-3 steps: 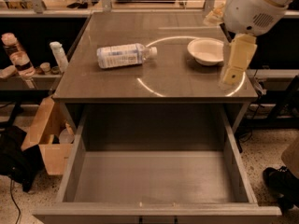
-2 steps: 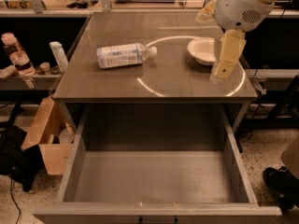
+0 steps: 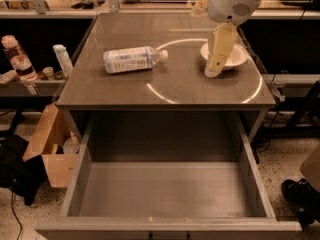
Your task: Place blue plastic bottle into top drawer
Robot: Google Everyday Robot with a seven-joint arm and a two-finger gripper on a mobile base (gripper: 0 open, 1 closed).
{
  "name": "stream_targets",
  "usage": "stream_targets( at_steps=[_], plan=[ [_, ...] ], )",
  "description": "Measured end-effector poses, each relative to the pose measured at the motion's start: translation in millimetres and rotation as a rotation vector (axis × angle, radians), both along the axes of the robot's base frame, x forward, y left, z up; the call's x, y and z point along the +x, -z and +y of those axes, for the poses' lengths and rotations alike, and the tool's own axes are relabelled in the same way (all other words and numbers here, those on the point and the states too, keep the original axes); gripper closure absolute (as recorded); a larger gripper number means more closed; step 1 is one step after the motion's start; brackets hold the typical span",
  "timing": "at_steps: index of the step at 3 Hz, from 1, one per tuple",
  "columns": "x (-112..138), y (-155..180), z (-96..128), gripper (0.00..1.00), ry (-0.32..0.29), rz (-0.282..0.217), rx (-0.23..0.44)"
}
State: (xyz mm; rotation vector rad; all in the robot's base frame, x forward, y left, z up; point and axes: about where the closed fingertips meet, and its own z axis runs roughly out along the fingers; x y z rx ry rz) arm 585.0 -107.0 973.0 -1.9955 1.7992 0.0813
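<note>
Hovering by the bowl (image 3: 239,59), jaws wide open, I should straddle the blue plastic bottle (image 3: 131,59) crosswise, to their left

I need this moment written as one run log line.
bottle: lying on table, not held | drawer: open, empty | end effector: over table by bowl, apart from bottle

- The gripper (image 3: 213,72), at the right of the table (image 3: 200,91), hides part of the white bowl (image 3: 238,59) — its arm (image 3: 232,1) is cut off above.
- Label print on the blue plastic bottle (image 3: 131,59) — too small to read.
</note>
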Motion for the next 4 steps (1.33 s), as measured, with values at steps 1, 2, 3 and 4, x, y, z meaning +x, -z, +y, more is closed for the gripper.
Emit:
stream_targets(
  at_steps=[1,2,3,4],
  plan=[
    [34.0,5.6,13.3,0.00,0.019,-0.019,-0.004],
    [66.0,21.1,33.7,0.00,0.025,0.010,-0.011],
    [99.9,29.2,74.6,0.00,-0.003,0.043,-0.022],
    [105.7,30.7,78.1,0.00,-0.004,0.030,-0.010]
  ],
)
